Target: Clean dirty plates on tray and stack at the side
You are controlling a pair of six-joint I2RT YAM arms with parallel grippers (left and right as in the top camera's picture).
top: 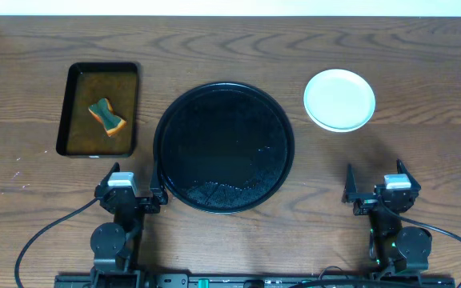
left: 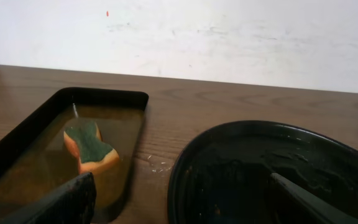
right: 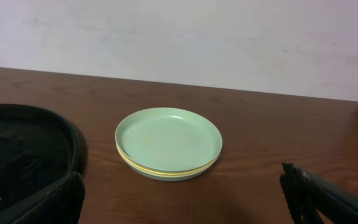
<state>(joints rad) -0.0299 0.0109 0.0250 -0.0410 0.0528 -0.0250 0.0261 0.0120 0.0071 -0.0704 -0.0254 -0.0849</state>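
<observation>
Plates (right: 168, 144) are sitting stacked, mint over a yellow edge, on the table (top: 214, 48) well right of the wet tray (top: 160, 144). Near the table's front, the left gripper (top: 137, 180) and right gripper (top: 374, 178) are both holding their fingers spread wide, gripping nothing.

The stack of small round plates (right: 168, 144) is pale mint-green on top, with a thin yellow band at its edge and mint-green beneath. The large round tray (top: 222, 128) is glossy black, flecked with pale wet specks. The smaller rectangular tray (top: 102, 66) is black, its liquid amber-brown; the sponge (top: 107, 117) is orange with a dark green face. The wooden surface (top: 230, 48) is dark brown, wavy-grained.
</observation>
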